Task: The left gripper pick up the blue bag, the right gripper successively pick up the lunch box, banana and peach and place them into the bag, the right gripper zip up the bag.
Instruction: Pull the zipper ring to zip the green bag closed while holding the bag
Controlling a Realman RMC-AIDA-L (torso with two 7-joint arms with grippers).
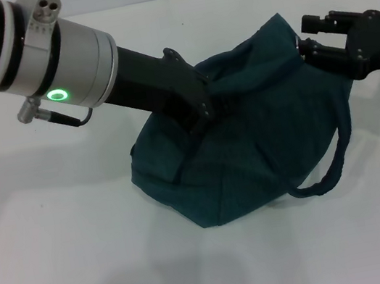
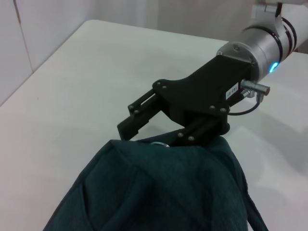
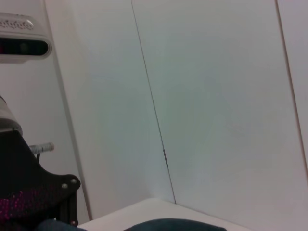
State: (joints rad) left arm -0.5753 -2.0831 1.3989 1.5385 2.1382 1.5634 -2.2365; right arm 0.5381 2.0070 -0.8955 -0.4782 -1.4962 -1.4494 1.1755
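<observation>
The blue bag [image 1: 251,153] sits bulging on the white table [image 1: 58,231], its top gathered together. My left gripper [image 1: 203,114] is shut on the fabric at the bag's top middle and holds it up. My right gripper [image 1: 302,37] is at the bag's upper right corner, its fingers apart and touching the cloth. The left wrist view shows the right gripper [image 2: 127,120] just above the bag [image 2: 163,192], beside a small metal ring [image 2: 157,143] on its top edge. The lunch box, banana and peach are not in view.
A carry strap [image 1: 333,161] hangs loose off the bag's right side onto the table. The right wrist view shows mostly a white wall, with the bag's edge [image 3: 173,224] at the bottom. Bare table lies in front and to the left.
</observation>
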